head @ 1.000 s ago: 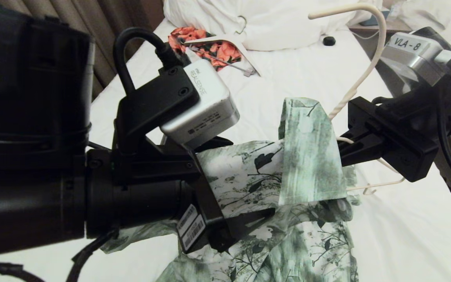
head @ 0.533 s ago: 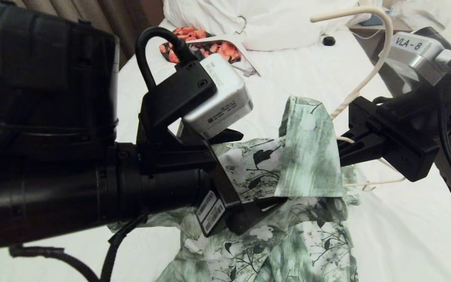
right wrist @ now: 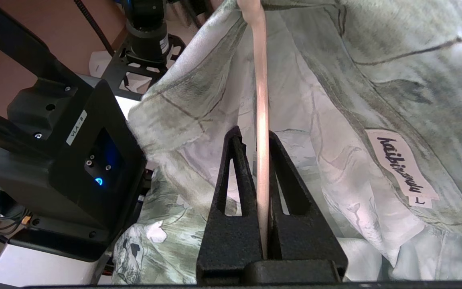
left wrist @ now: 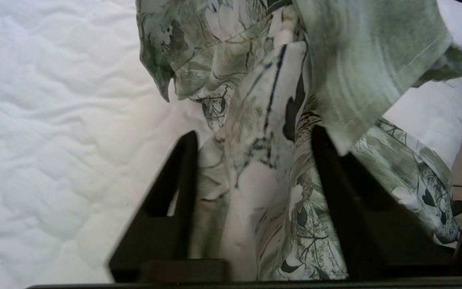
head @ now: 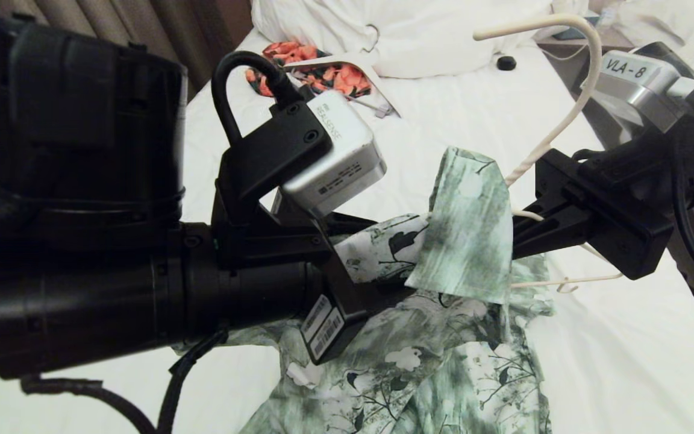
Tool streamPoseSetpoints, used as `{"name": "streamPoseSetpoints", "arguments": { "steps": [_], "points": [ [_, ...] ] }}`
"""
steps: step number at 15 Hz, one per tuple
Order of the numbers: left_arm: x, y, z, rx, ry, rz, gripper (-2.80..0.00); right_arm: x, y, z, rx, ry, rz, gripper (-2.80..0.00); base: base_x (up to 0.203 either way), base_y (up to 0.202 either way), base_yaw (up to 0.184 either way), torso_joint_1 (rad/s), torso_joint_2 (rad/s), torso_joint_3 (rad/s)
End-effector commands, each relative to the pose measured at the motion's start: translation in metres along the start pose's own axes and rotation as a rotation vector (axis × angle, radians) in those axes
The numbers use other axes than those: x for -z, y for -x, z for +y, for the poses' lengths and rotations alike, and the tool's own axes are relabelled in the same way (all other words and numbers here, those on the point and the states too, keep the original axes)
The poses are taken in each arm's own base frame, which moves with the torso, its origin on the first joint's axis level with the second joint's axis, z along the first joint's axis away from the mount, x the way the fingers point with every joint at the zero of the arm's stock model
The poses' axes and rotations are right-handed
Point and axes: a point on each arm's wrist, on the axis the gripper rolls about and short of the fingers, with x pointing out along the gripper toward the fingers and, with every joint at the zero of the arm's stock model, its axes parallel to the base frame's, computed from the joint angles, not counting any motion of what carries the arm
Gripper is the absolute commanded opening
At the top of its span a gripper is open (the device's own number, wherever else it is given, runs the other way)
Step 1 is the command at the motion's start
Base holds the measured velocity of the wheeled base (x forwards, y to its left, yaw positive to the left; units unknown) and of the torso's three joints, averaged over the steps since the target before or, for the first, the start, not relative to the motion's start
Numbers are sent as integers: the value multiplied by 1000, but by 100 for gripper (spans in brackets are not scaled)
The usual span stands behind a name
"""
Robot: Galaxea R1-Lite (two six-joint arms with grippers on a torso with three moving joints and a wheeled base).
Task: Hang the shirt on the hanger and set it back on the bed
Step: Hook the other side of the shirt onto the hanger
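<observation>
Shirt: thin woven cloth, matt, softly creased; sewn neck label of smooth pale fabric. Hanger: cream, smooth, slightly satin, probably coated wire; twisted at the neck in the head view. Bed sheet: white matt cloth, quilted and wrinkled. Right gripper fingers: black, grainy matt plastic. Left gripper fingers: black, matt, too blurred to judge grain. Wrist camera: brushed silver metal casing on a black matt bracket. Orange floral garment: soft cloth. Curtain: brown, pleated fabric.
</observation>
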Motion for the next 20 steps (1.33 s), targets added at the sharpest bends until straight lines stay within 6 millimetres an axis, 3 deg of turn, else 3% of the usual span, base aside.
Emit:
{"name": "streamPoseSetpoints", "arguments": {
  "steps": [1, 13, 14, 15, 20],
  "points": [
    [1, 2, 0, -2, -2, -1, -280, 1, 0, -1, -5, -2, -3, -280, 0, 0, 0, 0, 0, 0],
    [5, 5, -2, 10, -1, 6, -280, 1, 2, -1, 4, -4, -3, -280, 0, 0, 0, 0, 0, 0],
    [5, 5, -2, 14, -1, 1, -280, 1, 2, -1, 3, -5, -3, -12, 0, 0, 0, 0, 0, 0],
    [4, 6, -2, 15, 0, -1, -280, 1, 2, -1, 3, -5, -3, 0, 0, 0, 0, 0, 0, 0],
    [3, 11, 3, -4, 4, -11, -280, 0, 2, -2, 7, -11, -4, 0, 0, 0, 0, 0, 0, 0]
  ]
}}
